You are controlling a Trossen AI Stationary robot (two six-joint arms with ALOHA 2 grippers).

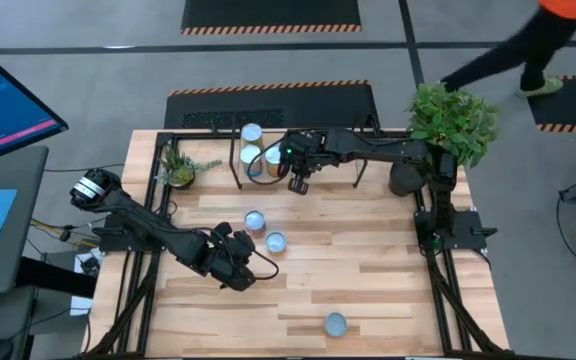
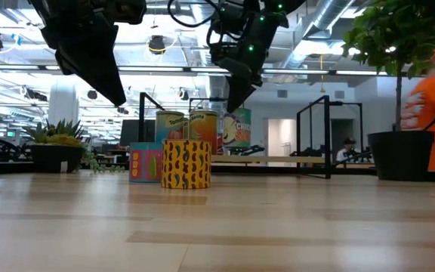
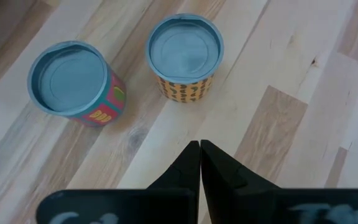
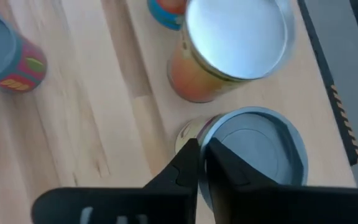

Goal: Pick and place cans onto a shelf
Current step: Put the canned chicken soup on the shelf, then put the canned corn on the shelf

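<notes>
The right gripper [image 1: 300,185] hovers at the shelf [image 1: 340,133], fingers nearly together and pinching the rim of the blue-topped can [image 4: 253,152] among the shelved cans. The held can could topple neighbours. The left gripper [image 1: 240,268] waits closed over the counter [image 1: 368,290].

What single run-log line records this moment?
phase: placing | right gripper: pinching rim of pale-blue-topped can on light-wood shelf | left gripper: shut, empty, beside pink can and yellow can on tabletop
</notes>
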